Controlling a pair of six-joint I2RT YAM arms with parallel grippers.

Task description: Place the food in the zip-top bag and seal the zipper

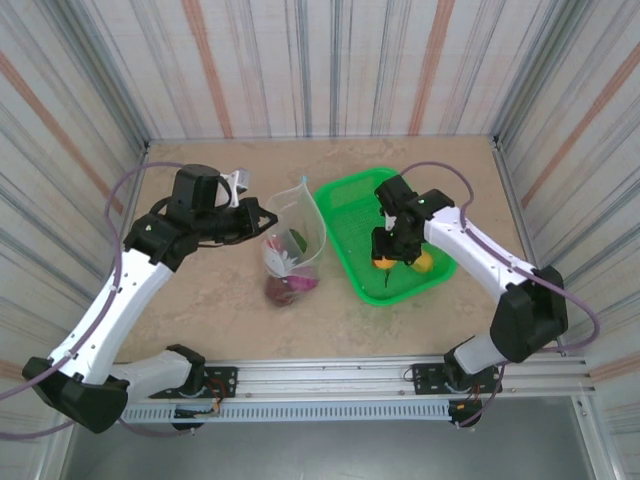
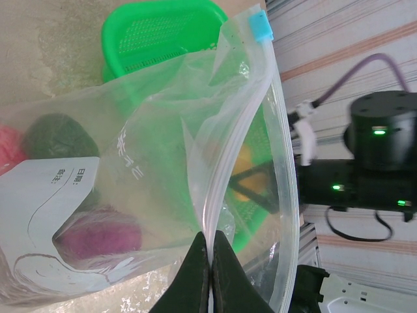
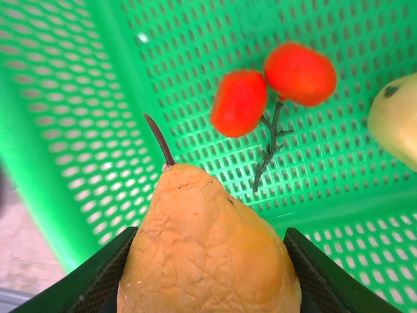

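Note:
The clear zip-top bag (image 1: 297, 232) stands open between the arms, and its white label (image 2: 45, 208) faces the left wrist camera. My left gripper (image 2: 212, 244) is shut on the zipper (image 2: 231, 153) strip at the bag's mouth, whose end carries a blue tab (image 2: 260, 27). In the bag lie a maroon piece (image 1: 279, 291), a pink piece (image 1: 303, 282), a purple piece (image 2: 98, 236) and a dark green piece (image 2: 57, 134). My right gripper (image 1: 394, 250) is above the green basket (image 1: 350, 200). Its jaws press both sides of a yellow pear (image 3: 208, 248).
Two red-orange pieces (image 3: 270, 88) on a dark stem and another yellow fruit (image 3: 397, 117) lie on the basket floor (image 3: 78, 98). The basket stands right beside the bag. Striped walls close in the table on three sides.

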